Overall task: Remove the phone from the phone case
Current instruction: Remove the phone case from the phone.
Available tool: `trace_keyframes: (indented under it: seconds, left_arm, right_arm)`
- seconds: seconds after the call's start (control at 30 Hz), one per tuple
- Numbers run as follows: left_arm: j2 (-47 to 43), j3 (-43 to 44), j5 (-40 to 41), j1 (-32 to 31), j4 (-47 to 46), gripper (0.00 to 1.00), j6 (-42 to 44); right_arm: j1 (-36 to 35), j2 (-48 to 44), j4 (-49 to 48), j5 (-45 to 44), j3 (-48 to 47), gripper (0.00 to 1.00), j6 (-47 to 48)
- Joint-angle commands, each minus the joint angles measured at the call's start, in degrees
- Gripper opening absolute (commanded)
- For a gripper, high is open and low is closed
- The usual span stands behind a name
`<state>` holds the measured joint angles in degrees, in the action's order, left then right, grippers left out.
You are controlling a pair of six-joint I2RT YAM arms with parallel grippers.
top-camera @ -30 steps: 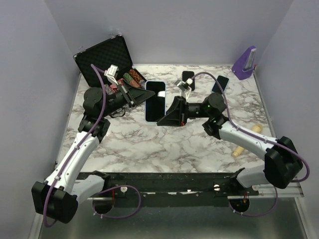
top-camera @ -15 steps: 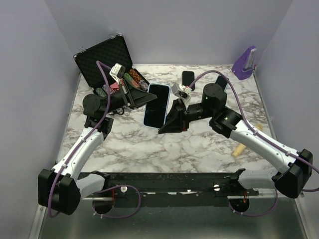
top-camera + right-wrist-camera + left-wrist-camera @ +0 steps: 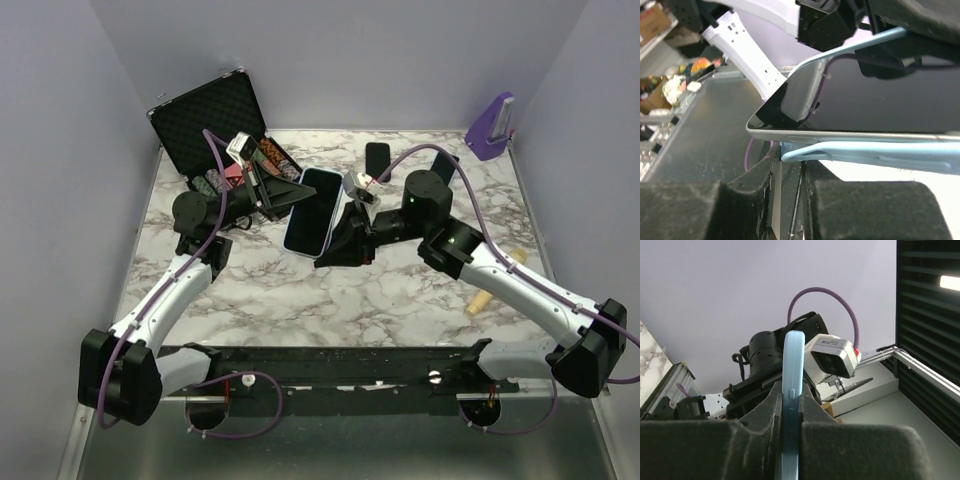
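At the left rear of the marbled surface (image 3: 280,290), about 10 o'clock from its centre, an open black foam-lined case (image 3: 210,120) holds coloured poker chips (image 3: 268,155). Just at the case's 4 o'clock, the left pincer (image 3: 288,196) is clamped on the long left edge of the phone case (image 3: 792,390), a pale blue shell. The left wrist view shows the shell's side, with its button bump, squeezed upright between the two dark pads.

The phone (image 3: 310,205) sits in that shell, screen toward the overhead camera. It is held off the surface between the two arms, its far end pointing to 1 o'clock. At its 4 o'clock corner the right pincer (image 3: 328,240) is closed on the shell's rim. In the right wrist view the blue lip there stands slightly away from the phone's grey frame.

Farther right, at 1 o'clock from the held phone, a dark phone (image 3: 377,157) lies flat. A second one (image 3: 445,167) lies partly behind the right arm. A purple stand (image 3: 490,128) occupies the far right corner at 2 o'clock. A wooden stick (image 3: 495,285) lies at 4 o'clock beside the right forearm.
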<state>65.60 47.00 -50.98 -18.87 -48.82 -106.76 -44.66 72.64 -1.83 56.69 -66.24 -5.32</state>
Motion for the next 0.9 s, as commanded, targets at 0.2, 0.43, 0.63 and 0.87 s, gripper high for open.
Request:
trace_keyframes:
  seconds: [0.2,0.43,0.63,0.87]
  left_arm:
    - [-1.7,1.2,1.3,-2.9,1.9,0.00,1.6]
    - [-0.7,0.6,2.7,-3.6,1.3,0.00,2.4]
    - [-0.7,0.5,2.7,-4.5,2.2,0.00,3.0]
    - [-2.0,1.9,4.7,-6.2,8.6,0.00,8.4]
  right_arm:
    - [1.1,1.4,-9.6,-45.4,10.2,0.01,-35.9]
    - [1.6,2.0,-12.4,-44.8,12.1,0.01,-47.1]
    - [6.7,3.2,-26.3,-34.5,17.5,0.01,-57.2]
    - [10.3,6.3,-18.8,-26.8,13.9,0.06,-43.3]
